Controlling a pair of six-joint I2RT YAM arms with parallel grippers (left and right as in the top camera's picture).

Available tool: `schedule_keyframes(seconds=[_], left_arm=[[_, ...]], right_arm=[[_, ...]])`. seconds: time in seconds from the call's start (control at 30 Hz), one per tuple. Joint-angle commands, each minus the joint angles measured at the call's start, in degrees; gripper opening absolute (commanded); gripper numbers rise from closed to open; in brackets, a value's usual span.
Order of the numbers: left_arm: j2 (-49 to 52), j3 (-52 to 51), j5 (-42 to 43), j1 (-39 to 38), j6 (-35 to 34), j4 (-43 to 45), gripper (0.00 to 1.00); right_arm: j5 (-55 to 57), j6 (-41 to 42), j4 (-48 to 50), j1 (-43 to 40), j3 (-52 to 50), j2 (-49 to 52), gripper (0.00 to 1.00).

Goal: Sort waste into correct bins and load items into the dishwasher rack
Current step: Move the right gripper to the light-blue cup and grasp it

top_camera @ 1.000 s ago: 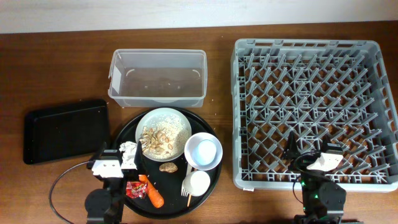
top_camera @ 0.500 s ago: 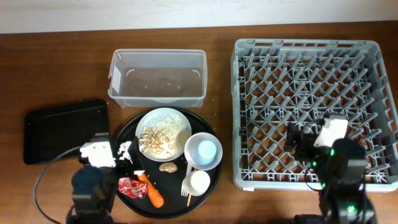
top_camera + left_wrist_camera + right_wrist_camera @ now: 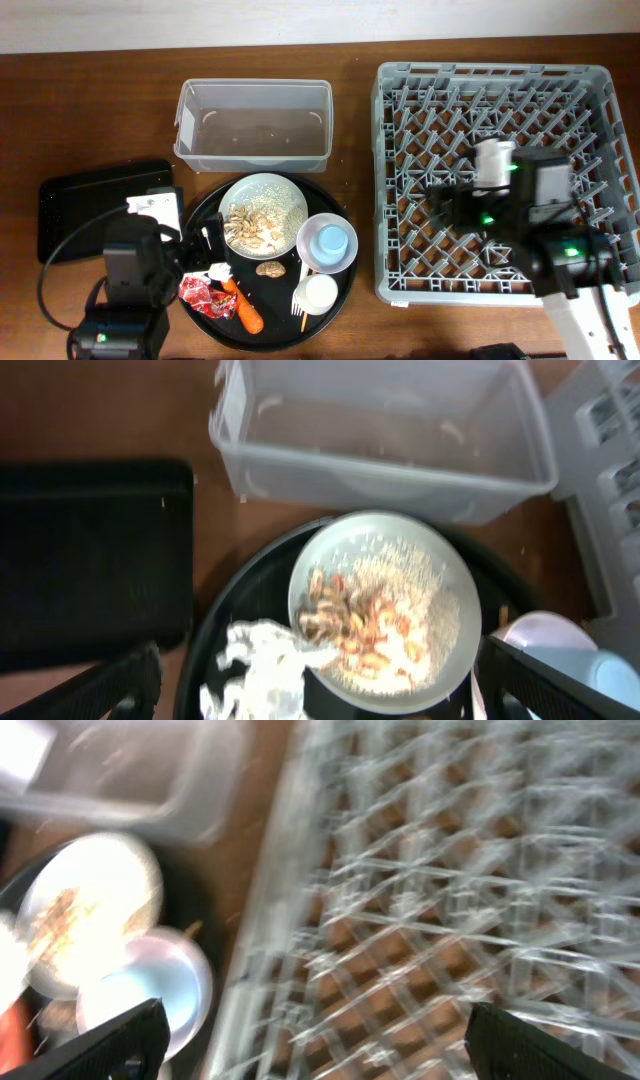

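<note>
The white plate (image 3: 262, 215) with beige nut shells lies on the round black tray. The pink bowl (image 3: 328, 243) holds the pale blue cup. The white cup (image 3: 321, 293) and white fork (image 3: 298, 296) lie in front of it. Carrot (image 3: 247, 310), red wrapper (image 3: 195, 293), brown lump (image 3: 270, 268) and tissue (image 3: 218, 271) lie at the tray's left front. My left gripper (image 3: 205, 243) is open above the tissue (image 3: 262, 665), beside the plate (image 3: 385, 610). My right gripper (image 3: 445, 205) is open and empty over the grey rack (image 3: 500, 100), near its left side.
The clear tub (image 3: 253, 125) stands behind the round black tray (image 3: 345, 300). The shallow black tray (image 3: 85, 205) lies at the left. The right wrist view is blurred; it shows rack (image 3: 450, 900), bowl (image 3: 150, 995) and plate (image 3: 90, 910).
Both arms have come forward from the front edge. The left gripper moved up over the tray's left side. The right gripper swung up and left over the rack.
</note>
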Motion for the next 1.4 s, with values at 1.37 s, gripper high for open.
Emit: schedule_keyframes(seconds=[1.37], left_arm=[[20.09, 11.85, -0.02, 6.93, -3.39, -14.08, 0.99]], right_arm=[[1.57, 12.35, 7.02, 35.21, 6.75, 37.88, 0.81]])
